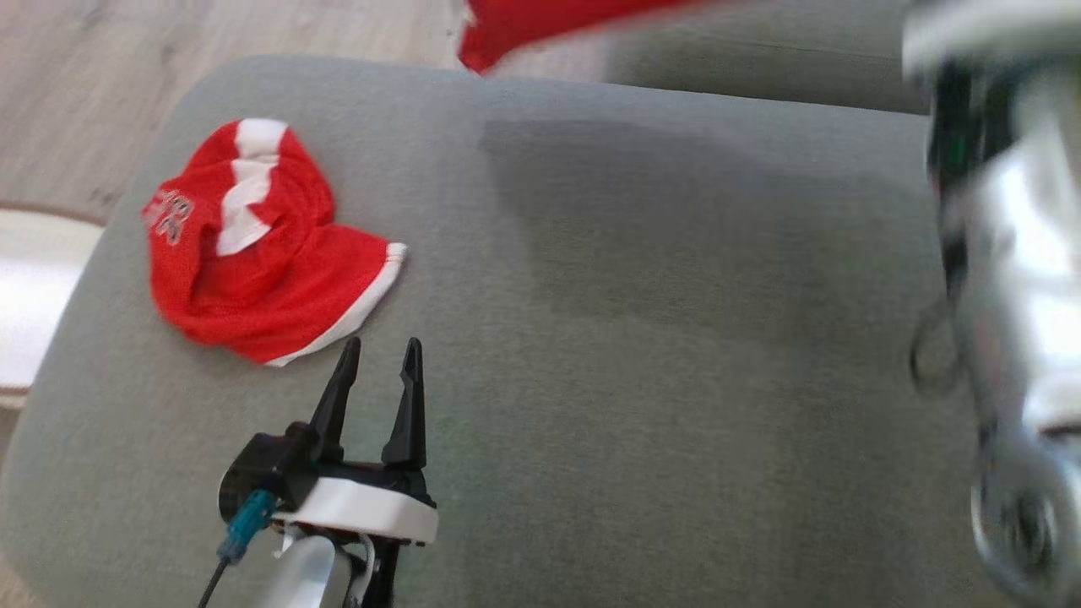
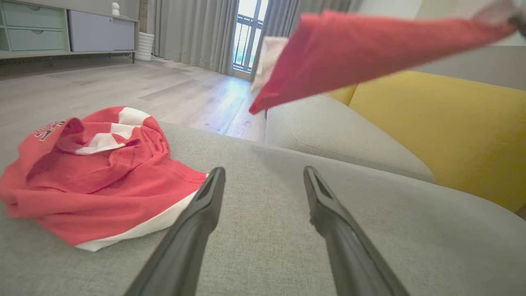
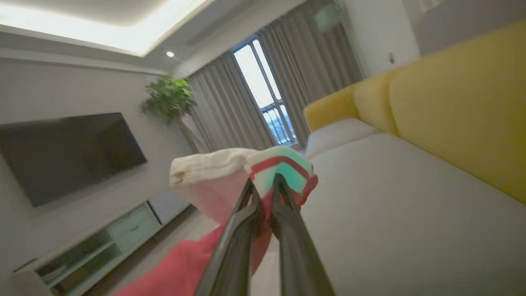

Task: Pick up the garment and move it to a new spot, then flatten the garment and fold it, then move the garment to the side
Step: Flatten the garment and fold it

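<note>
A red garment (image 3: 213, 185) with white trim hangs in the air, and my right gripper (image 3: 265, 181) is shut on its bunched edge. That cloth also shows as a red flap (image 1: 540, 25) at the top of the head view and stretched across the upper left wrist view (image 2: 361, 53). My blurred right arm (image 1: 1013, 279) fills the right edge of the head view. A second red and white garment (image 1: 253, 245) lies crumpled on the grey cushion (image 1: 642, 338), also seen in the left wrist view (image 2: 94, 181). My left gripper (image 1: 382, 346) (image 2: 264, 172) stands open just right of it, holding nothing.
The grey cushion's left edge drops to a wooden floor (image 1: 84, 84). Yellow back cushions (image 2: 444, 131) stand along the sofa's far side. A low cabinet (image 2: 61, 28), curtains (image 2: 197, 33) and a wall television (image 3: 65, 156) are farther off.
</note>
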### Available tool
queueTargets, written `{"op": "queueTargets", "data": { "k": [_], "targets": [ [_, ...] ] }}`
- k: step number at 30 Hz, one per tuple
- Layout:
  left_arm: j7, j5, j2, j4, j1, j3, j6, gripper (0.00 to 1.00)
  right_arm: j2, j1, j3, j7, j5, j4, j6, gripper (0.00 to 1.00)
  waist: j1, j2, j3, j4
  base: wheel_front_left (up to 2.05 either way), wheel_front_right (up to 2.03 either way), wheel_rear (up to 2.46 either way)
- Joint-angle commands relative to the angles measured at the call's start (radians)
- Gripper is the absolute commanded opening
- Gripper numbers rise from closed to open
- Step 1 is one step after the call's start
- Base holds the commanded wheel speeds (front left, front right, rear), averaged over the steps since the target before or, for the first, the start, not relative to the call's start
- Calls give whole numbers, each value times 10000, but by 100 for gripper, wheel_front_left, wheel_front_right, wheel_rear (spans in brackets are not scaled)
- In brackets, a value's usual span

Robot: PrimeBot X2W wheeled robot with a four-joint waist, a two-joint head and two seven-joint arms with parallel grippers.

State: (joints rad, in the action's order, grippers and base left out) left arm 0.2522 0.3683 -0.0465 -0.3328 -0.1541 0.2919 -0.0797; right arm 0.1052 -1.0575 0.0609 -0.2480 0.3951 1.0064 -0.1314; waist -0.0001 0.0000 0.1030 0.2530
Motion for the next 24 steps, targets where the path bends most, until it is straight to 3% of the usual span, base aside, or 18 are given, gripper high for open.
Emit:
{"op": "queueTargets", "data": {
  "k": [1, 7, 13, 15, 16, 17, 24],
  "targets": [
    [95, -121, -37, 368, -191, -321, -28, 100, -142, 783, -59, -65, -323, -138, 7, 0, 1, 0, -31, -365, 0, 0, 0],
    [95, -218, -37, 475, -273, -503, -49, 100, -156, 4346, 1452, -116, -967, -417, 7, 0, 1, 0, 203, -933, 0, 0, 0],
    [95, -323, -37, 434, -377, -562, -162, 100, -506, 6043, 2300, -129, -1468, -1877, 7, 0, 1, 0, 308, -1420, 0, 0, 0],
    [95, -325, -37, 422, -425, -529, -185, 100, -537, 6390, 2252, -68, -1456, -2318, 7, 42, 1, 0, 291, -1508, 0, 0, 0],
    [95, -317, -37, 421, -443, -514, -192, 100, -540, 6554, 2139, -43, -1392, -2469, 7, 67, 1, 0, 271, -1542, 0, 0, 0],
    [95, -310, -37, 417, -456, -503, -198, 100, -543, 6719, 1992, -39, -1338, -2631, 7, 100, 1, 0, 250, -1570, 0, 0, 0],
    [95, -345, -37, 394, -388, -567, -205, 100, -547, 7528, 991, -75, -1078, -4185, 7, 100, 1, 0, 78, -1755, 0, 0, 0]
  ]
}}
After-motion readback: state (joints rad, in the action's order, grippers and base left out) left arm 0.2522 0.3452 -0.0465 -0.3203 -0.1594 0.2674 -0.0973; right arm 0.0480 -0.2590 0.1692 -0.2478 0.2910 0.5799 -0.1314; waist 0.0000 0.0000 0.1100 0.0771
